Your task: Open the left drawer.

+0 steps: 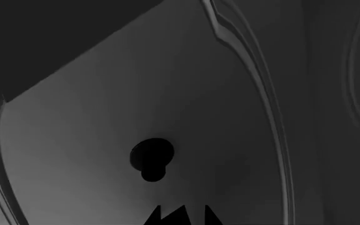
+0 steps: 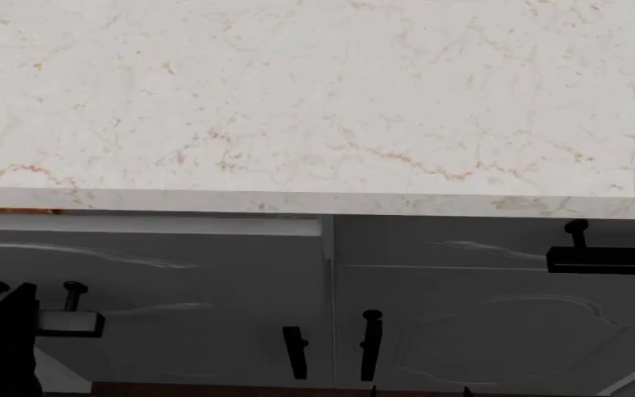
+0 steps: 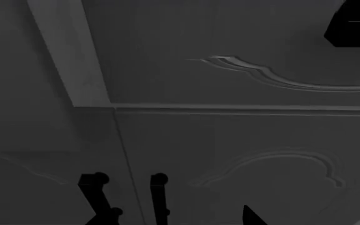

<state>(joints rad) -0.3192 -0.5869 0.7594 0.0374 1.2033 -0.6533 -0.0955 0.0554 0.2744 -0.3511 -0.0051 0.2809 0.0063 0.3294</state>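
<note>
The left drawer is a wide dark-grey front with wavy trim under the counter. A pale strip of its box shows along its top, so it stands slightly out. Its black bar handle sits at the far left on two knobbed posts. My left gripper covers the bar's left end and looks shut on it. In the left wrist view, my left gripper shows only black fingertips close to the drawer face, beside one handle post. My right gripper is open and empty at the lower edge, and it also shows in the right wrist view.
A marble countertop overhangs the cabinets. The matching right drawer front has its own black handle, which also shows in the right wrist view. Below are taller grey doors with vertical black handles.
</note>
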